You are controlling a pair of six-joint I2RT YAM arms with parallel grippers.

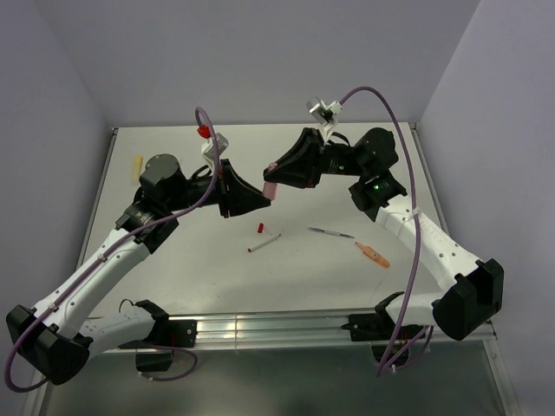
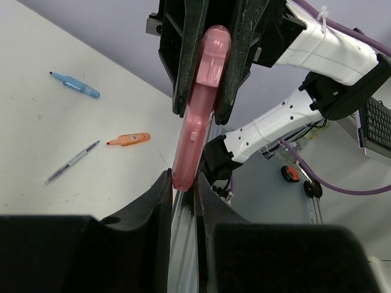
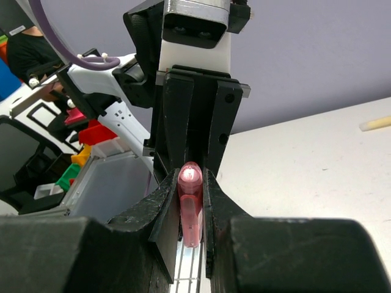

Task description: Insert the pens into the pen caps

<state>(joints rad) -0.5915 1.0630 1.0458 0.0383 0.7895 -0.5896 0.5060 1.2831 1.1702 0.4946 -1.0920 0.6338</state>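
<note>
Two grippers are meeting in mid-air near the middle of the top view, and the step in hand is, as I judge it, the mating itself. The left gripper (image 2: 182, 183) is clamping its fingers on the narrow lower end of a pink pen (image 2: 188, 143), while the right gripper (image 3: 190, 186) is pinching the broader upper end, which is looking like the pink cap (image 2: 211, 58). The pink piece is showing as one translucent, tapered length with a small raised bump on its side, running straight from one pair of fingers to the other; whether the cap is fully seated I cannot tell. The next move is probably calling for a straight push along the pen's axis, with both grips kept in line so the thin plastic is not bending or slipping. Below the grippers in the top view, on the table (image 1: 199, 269), a red cap (image 1: 259, 228), a white stick pen (image 1: 264, 243), a grey pen (image 1: 330, 232) and an orange pen (image 1: 372, 254) are lying apart, a yellow pen (image 1: 137, 166) is lying at upper left, and a blue pen (image 2: 75, 84) is showing at upper left of the left wrist view.
</note>
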